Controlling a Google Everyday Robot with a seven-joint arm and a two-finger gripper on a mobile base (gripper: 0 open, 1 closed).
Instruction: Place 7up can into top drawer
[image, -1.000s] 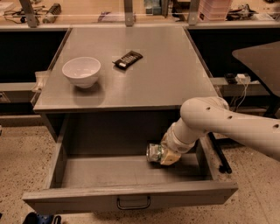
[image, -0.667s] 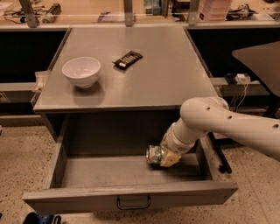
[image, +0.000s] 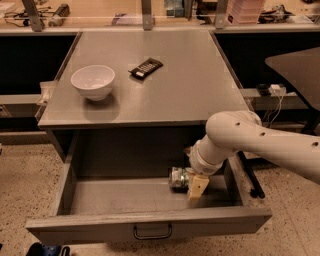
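Little has moved since a second ago: gripper and can sit where they did. Upper view is filled by the grey table (image: 190, 80), with the top drawer (image: 150, 222) pulled open below it toward 6 o'clock and the white arm (image: 260, 145) reaching in from 3 o'clock. On the tabletop, the white bowl (image: 93, 81) sits at 10 o'clock with the black remote (image: 145, 67) near its 2 o'clock, not touching; the gripper (image: 192, 184) is low in the drawer's right half, fingers open beside the 7up can (image: 177, 177), which lies on its side, poking out toward 9 o'clock.
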